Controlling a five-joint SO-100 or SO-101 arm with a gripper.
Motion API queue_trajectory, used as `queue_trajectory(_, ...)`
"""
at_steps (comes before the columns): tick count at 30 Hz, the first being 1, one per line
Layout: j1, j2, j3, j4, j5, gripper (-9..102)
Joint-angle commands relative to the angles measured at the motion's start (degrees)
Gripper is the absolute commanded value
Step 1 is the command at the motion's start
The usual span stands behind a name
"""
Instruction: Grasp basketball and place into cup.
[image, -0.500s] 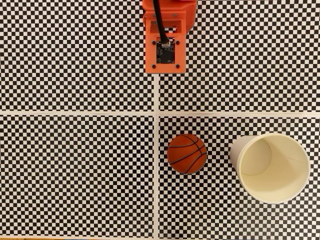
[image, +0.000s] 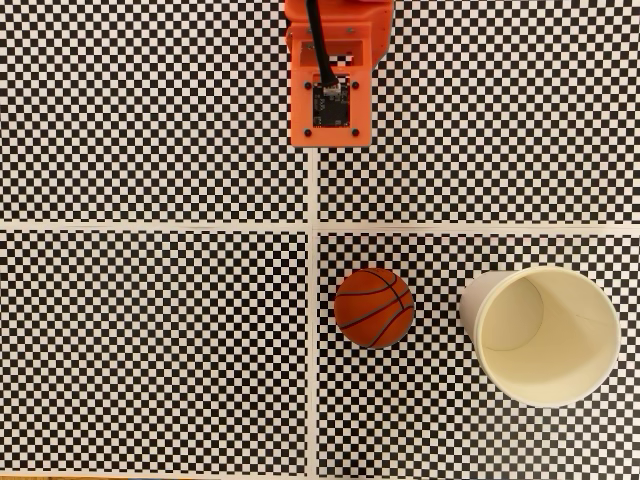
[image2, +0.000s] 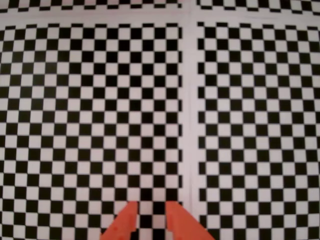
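**Ball and cup wait side by side; arm parked at the top edge**

In the fixed view, your small orange toy basketball with thin black seams (image: 374, 307) sits on the black-and-white checkered table surface (image: 150, 350), just right of the white vertical seam. The cream-white paper cup with its rolled rim (image: 541, 334) stands near it to the right, mouth up and apart from the ball, so the carry looks short and sideways. The orange plastic robot arm (image: 328, 75) is well above both, at the top edge. Open board lies all around the ball; the cup sits close to the right border, so you have less room there.

In the wrist view, the orange two-finger gripper (image2: 150, 220) pokes in from the bottom edge with a narrow gap between its tips, holding nothing, over bare checkerboard.
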Motion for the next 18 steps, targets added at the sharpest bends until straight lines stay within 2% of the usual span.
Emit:
queue_trajectory(1,0.1,0.6,2.0,0.4,0.4,0)
queue_trajectory(18,-1.0,0.6,2.0,0.2,-2.7,0)
